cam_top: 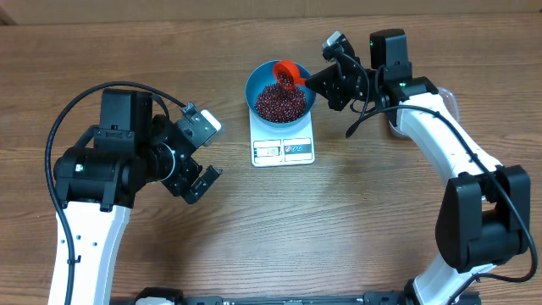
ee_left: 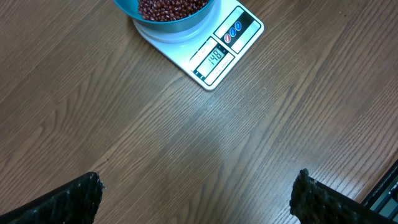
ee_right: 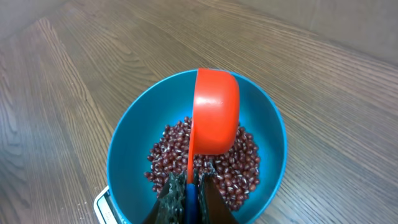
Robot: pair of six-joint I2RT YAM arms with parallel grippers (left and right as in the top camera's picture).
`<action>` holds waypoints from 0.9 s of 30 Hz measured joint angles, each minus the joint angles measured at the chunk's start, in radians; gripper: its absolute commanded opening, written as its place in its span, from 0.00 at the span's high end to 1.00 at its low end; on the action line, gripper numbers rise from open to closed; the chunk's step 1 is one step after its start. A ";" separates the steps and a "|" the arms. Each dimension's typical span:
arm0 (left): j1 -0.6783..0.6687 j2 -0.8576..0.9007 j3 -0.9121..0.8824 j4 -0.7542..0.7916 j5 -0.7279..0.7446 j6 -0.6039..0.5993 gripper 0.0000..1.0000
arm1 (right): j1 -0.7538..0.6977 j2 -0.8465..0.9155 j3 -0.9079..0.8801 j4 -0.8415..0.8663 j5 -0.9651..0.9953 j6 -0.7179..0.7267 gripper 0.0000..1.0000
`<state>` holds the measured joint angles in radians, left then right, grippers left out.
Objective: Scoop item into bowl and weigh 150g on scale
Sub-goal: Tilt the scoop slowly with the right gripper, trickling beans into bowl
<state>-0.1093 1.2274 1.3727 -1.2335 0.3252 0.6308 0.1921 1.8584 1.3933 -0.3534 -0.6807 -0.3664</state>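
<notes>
Pouring step: cup (ee_right: 215,112) pinched by right gripper (ee_right: 188,188), tipped over bowl (ee_right: 124,155) on scale (ee_left: 208,53). Left gripper (ee_left: 199,199) spread, idle. Next: few more beans (ee_right: 244,167) likely needed, trickled gently.

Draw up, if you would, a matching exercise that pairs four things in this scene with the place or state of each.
Things:
1. bowl
2. beans
3. measuring cup
4. left gripper

States:
A. open, above the table
B. standing on the scale
C. held by the right gripper
D. lying inside the bowl

Pairs: 1-B, 2-D, 3-C, 4-A
</notes>
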 measured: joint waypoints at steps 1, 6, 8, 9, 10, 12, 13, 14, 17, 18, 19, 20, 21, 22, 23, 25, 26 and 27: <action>0.000 0.000 0.000 0.000 0.000 0.000 0.00 | 0.000 0.000 0.000 -0.006 -0.002 0.000 0.96; 0.000 0.000 0.000 0.000 0.000 0.000 0.00 | 0.000 0.000 0.000 -0.022 -0.018 0.000 0.96; 0.000 0.000 0.000 0.000 0.000 0.000 0.00 | 0.000 0.000 0.000 -0.021 -0.014 0.000 0.96; 0.000 0.000 0.000 0.000 0.000 0.000 0.00 | 0.000 0.000 0.000 -0.021 -0.014 0.000 0.96; 0.000 0.000 0.000 0.000 0.000 0.000 0.00 | 0.000 0.000 0.000 -0.023 -0.013 0.000 0.96; 0.000 0.000 0.000 0.000 0.000 0.000 0.00 | 0.000 0.000 0.000 -0.026 -0.014 0.000 0.96; 0.000 0.000 0.000 0.000 0.000 0.000 0.00 | 0.000 0.000 0.000 -0.026 -0.014 0.000 0.96; 0.000 0.000 0.000 0.000 0.000 0.000 0.00 | 0.000 0.000 0.000 -0.027 -0.014 0.000 0.96; 0.000 0.000 0.000 0.000 0.000 0.000 0.00 | 0.000 0.000 0.000 -0.028 -0.014 0.000 0.97; 0.000 0.000 0.000 0.000 0.000 0.000 0.00 | 0.000 0.000 0.000 -0.029 -0.014 0.000 0.97; 0.000 0.000 0.000 0.000 0.000 0.000 0.00 | 0.000 0.000 0.000 -0.028 -0.014 0.000 0.96; 0.000 0.000 0.000 0.000 0.000 0.000 0.00 | 0.000 0.000 0.000 -0.028 -0.014 0.000 0.96; 0.000 0.000 0.000 0.000 0.000 0.000 0.00 | 0.000 0.000 0.000 -0.028 -0.014 0.000 0.96; 0.000 0.000 0.000 0.000 0.000 0.000 0.00 | 0.000 0.000 0.000 -0.028 -0.014 0.000 0.96; 0.000 0.000 0.000 0.000 0.000 0.000 0.00 | 0.000 0.000 0.000 -0.028 -0.014 0.000 0.96; 0.000 0.000 0.000 0.000 0.000 0.000 0.00 | 0.000 0.000 0.000 -0.028 -0.014 0.000 0.96; 0.000 0.000 0.000 0.000 0.000 0.000 0.00 | 0.000 0.000 0.000 -0.028 -0.014 0.000 0.96; 0.000 0.000 0.000 0.000 0.000 0.000 0.00 | 0.000 0.000 0.000 -0.028 -0.014 0.000 0.96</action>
<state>-0.1093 1.2274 1.3731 -1.2335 0.3252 0.6308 0.1925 1.8584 1.3933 -0.3817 -0.6952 -0.3664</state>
